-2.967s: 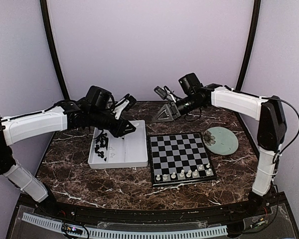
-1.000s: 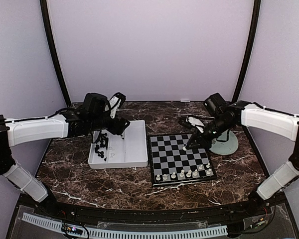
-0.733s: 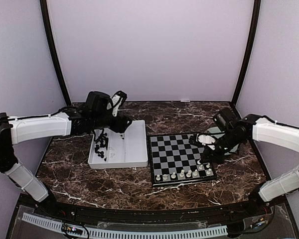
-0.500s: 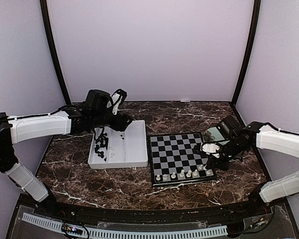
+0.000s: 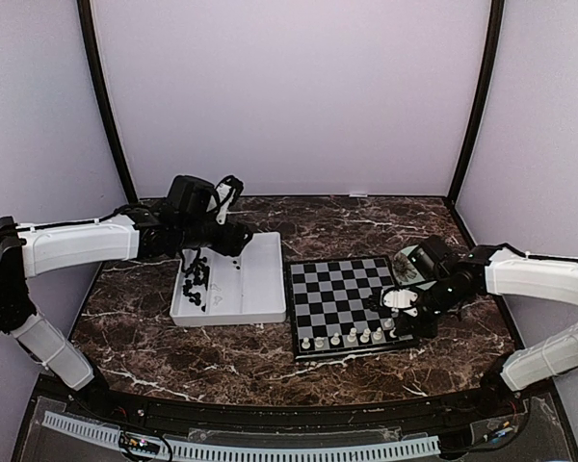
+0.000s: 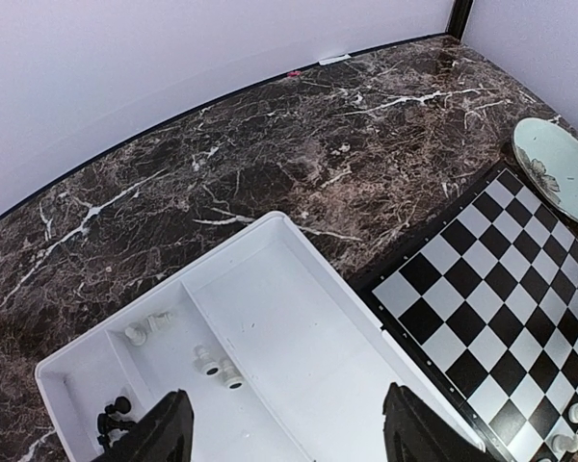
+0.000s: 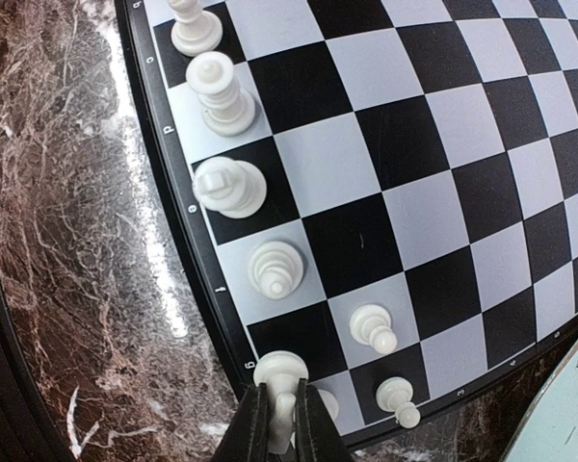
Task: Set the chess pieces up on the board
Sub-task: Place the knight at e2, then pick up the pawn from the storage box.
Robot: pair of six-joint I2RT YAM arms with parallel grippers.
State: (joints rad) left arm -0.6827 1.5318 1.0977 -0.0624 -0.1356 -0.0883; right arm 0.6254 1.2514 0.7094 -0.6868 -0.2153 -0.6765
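Note:
The board [image 5: 339, 285] lies at the table's middle right, with a row of white chess pieces [image 5: 352, 337] along its near edge. In the right wrist view several white pieces [image 7: 229, 186] stand along that edge of the board [image 7: 405, 144]. My right gripper [image 7: 283, 423] is shut on a white piece [image 7: 280, 368], held low over the edge row by the board's near right corner [image 5: 397, 306]. My left gripper [image 6: 289, 438] hangs open and empty above the white tray [image 6: 299, 318]. In that tray lie white pieces [image 6: 217, 366] and black pieces [image 5: 195, 284].
The white tray [image 5: 255, 279] sits just left of the board. A pale green plate [image 5: 409, 260] lies behind the board's right side, partly covered by my right arm. Dark marble table; purple walls stand close at the back and sides.
My right gripper has carried the white piece from the board's right middle down to its near right corner. The left gripper has stayed above the tray, now open.

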